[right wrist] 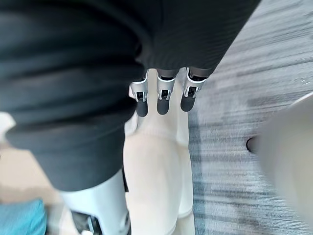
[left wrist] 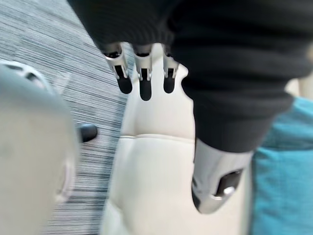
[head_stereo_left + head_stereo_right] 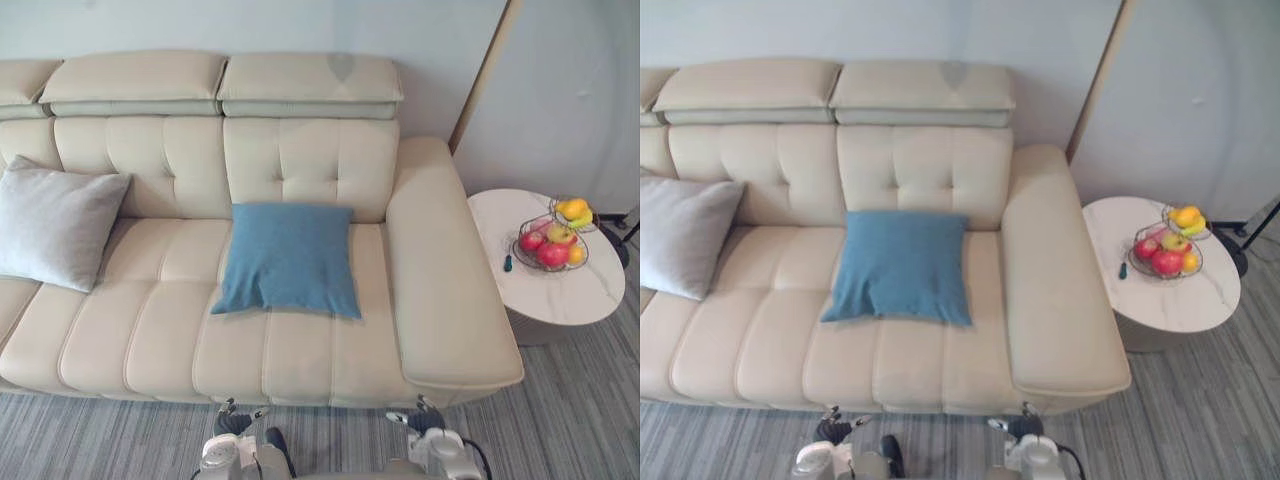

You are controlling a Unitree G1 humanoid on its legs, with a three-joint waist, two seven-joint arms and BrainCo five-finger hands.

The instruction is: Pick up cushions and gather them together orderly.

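Now, from your left: the grey cushion (image 3: 55, 225) leans upright against the backrest at the far left of the cream sofa (image 3: 150, 330), with its lower edge on the seat.

The left robot hand (image 2: 143, 83) hangs low over the striped grey carpet (image 3: 560, 420), just before the sofa's front edge. Its fingers are straight and relaxed, thumb apart, nothing in it.

The blue cushion (image 3: 290, 258) sits right of the seat's middle, slanted, with its top edge propped on the tufted backrest. It is well apart from the grey one, with bare seat between them.

The right robot hand (image 1: 164, 98) hangs by the same front edge, near the armrest end. Its fingers are loose and extended, holding nothing. You have both hands well apart from the cushions.

A wide armrest (image 3: 445, 290) closes the sofa's right end, and a thin pale pole (image 3: 485, 75) slants up along the wall behind it.

Past it, a round white side table (image 3: 575, 295) stands just beside the armrest. It carries a wire basket (image 3: 549, 269) of red and yellow fruit (image 3: 552, 250). A small dark object (image 3: 508, 263) lies near its left edge, too small to identify.
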